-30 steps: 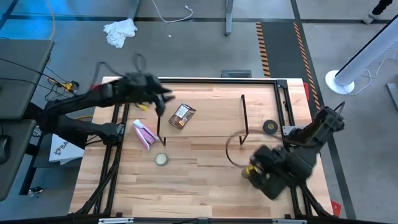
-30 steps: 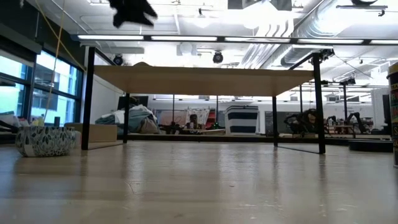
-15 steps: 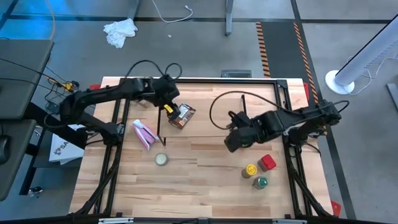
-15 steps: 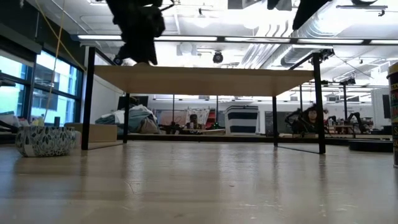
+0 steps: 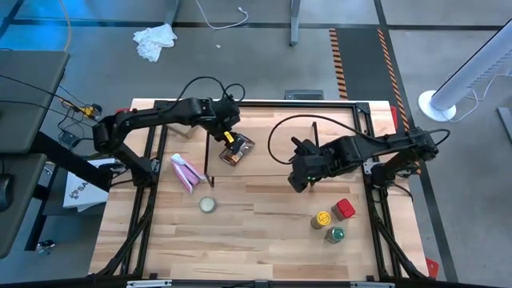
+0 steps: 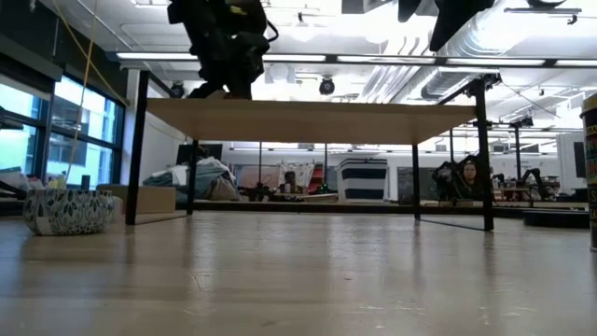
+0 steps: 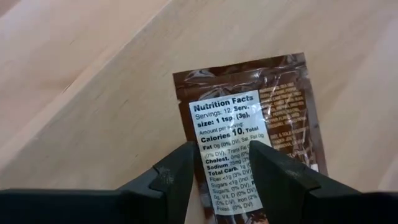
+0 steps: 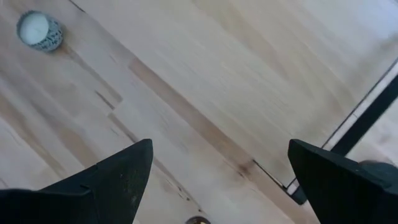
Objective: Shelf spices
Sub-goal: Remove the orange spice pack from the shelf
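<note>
Wood everywhere: the tabletop (image 5: 240, 240) is pale butcher-block planks with a black frame around its rim, and the shelf (image 5: 264, 152) on it has a matching light board on thin black legs, so from above it nearly blends in.

The flat brown printed packet (image 5: 235, 149) lies on the shelf's top board near its left end. The left end effector (image 5: 230, 138) sits right over it; in the left wrist view its fingers (image 7: 177, 177) are slightly apart, tips down on the packet (image 7: 249, 134) either side of the white nutrition label, not clamped on it.

The right end effector (image 5: 301, 174) hangs above the shelf's right part with its fingers wide apart and nothing between them. The right wrist view looks down past them at bare planks, a black shelf leg (image 8: 367, 118) and the pale round tin (image 8: 38, 30).

The other spices stand on the tabletop in front of the shelf's right end, bunched close together: yellow-lidded jar (image 5: 322, 218), red boxy container (image 5: 345, 210) and green-lidded jar (image 5: 334, 234). A pink stapler (image 5: 185, 171) lies just off the shelf's left end, with the tin (image 5: 207, 205) a bit in front of it. A black tape roll (image 5: 347, 163) sits near the right edge.

The low view looks under the shelf board (image 6: 308, 117) into a big workshop: ceiling strip lights, tall windows on the left, a patterned bowl (image 6: 61, 210), and a person (image 6: 468, 175) seated far back. The floor around the table is grey concrete with a crumpled white rag (image 5: 155, 40) and striped hazard tape (image 5: 340, 56).
</note>
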Tool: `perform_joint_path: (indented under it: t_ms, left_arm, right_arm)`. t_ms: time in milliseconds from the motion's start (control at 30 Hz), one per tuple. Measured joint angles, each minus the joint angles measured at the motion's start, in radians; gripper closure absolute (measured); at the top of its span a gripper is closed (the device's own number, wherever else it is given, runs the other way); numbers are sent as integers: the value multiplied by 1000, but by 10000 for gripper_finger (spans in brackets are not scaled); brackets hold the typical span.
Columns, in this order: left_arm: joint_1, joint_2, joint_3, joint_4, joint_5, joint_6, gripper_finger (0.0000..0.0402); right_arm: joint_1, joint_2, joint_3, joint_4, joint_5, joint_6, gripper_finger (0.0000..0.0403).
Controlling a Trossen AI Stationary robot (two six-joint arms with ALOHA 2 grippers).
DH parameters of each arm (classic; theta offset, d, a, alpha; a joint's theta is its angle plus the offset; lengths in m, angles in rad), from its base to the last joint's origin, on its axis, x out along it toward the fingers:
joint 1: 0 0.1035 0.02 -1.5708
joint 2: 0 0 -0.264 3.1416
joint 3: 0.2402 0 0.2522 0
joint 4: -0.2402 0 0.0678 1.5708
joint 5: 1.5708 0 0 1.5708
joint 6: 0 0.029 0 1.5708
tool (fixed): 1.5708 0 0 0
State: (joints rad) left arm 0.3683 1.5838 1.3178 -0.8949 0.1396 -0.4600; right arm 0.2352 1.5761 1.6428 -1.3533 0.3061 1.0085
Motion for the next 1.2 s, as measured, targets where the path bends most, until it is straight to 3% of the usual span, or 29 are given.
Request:
perform_joint_path:
  t_ms: [167,400,567,733,1200]
  left_arm:
    - [0,-13,-1,44,-9,-19,245]
    - [-2,-27,112,40,-65,-1,245]
    - [-10,-26,129,-5,-101,1,245]
    - [-6,6,129,-91,-94,9,245]
    - [-9,88,133,-114,-43,1,245]
  right_arm:
    - [0,0,0,0,0,-62,32]
    - [-2,0,0,1,13,-145,32]
    - [-2,0,0,1,18,-164,32]
    - [-2,0,0,2,25,-174,32]
    - [-2,0,0,14,41,-171,32]
